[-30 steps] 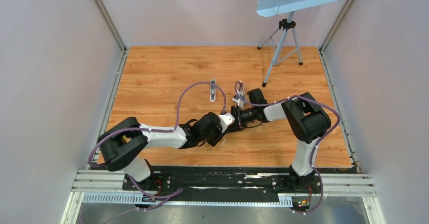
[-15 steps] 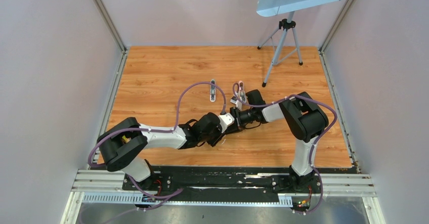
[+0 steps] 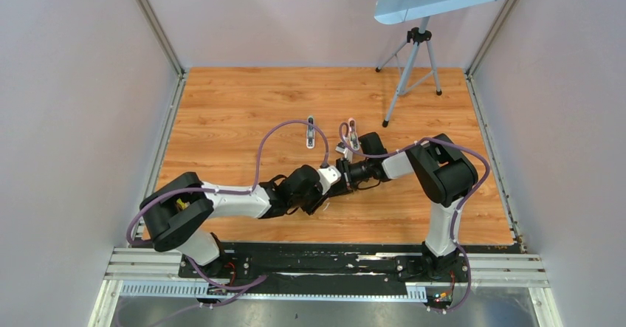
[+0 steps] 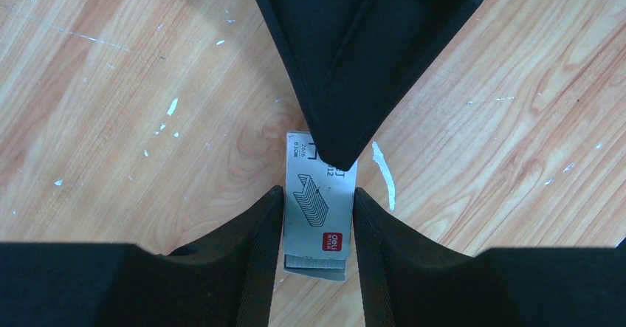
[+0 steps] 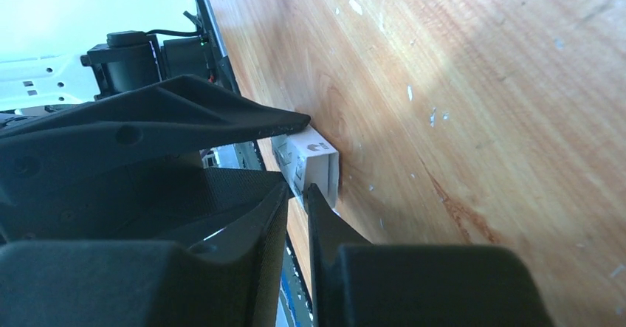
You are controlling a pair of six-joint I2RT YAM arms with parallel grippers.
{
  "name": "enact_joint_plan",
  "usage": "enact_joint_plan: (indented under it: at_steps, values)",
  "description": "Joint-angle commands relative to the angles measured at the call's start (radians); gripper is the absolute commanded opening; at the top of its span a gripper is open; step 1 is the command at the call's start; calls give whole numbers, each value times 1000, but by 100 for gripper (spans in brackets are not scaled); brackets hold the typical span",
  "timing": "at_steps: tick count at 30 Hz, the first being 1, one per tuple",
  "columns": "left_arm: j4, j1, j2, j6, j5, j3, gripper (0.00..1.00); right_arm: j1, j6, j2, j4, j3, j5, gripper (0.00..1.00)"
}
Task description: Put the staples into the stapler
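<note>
- Left gripper (image 4: 319,194): reached out low over the wooden table (image 3: 221,105) near its middle. Its two fingers are clamped on the long sides of the small white box (image 4: 321,220), one on each side and both touching it.
- Small white box: lies flat on the wood, printed face up, with a staple drawing and a red mark.
- Staples (image 4: 315,263), as best I can tell: a grey strip showing at the box's end between the left fingers. I see nothing more of them.
- Right gripper (image 5: 299,190): meets the left one head-on, with its tip on the box's other end. The fingers are drawn almost together with only a slit between them. I cannot tell whether they pinch anything.
- Stapler (image 3: 311,132): lies on the table just beyond both grippers, apart from them and touched by neither.
- Small pinkish piece (image 3: 352,130): on the wood to the right of the stapler, near the right arm's wrist.
- Tripod (image 3: 413,69): stands at the far right of the table.
</note>
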State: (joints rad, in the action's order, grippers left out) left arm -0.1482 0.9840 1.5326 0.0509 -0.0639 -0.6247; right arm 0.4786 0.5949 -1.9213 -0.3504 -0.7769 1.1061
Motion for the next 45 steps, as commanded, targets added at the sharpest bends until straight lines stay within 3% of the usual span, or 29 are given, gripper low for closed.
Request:
enact_joint_plan:
  at_steps: [1, 9, 20, 45]
  values:
    - [-21, -6, -27, -12, -11, 28, 43, -1, -10, -6, -14, 16, 53, 17]
    - [-16, -6, -52, 3, -23, 46, 49, -20, -24, -1, -22, 23, 71, 6]
    - [-6, -6, -120, 10, -36, 102, 51, -63, -26, 18, -51, 47, 104, 4]
    - [-39, -6, -72, -22, -2, 107, 47, -66, -43, 8, -32, 45, 103, 4]
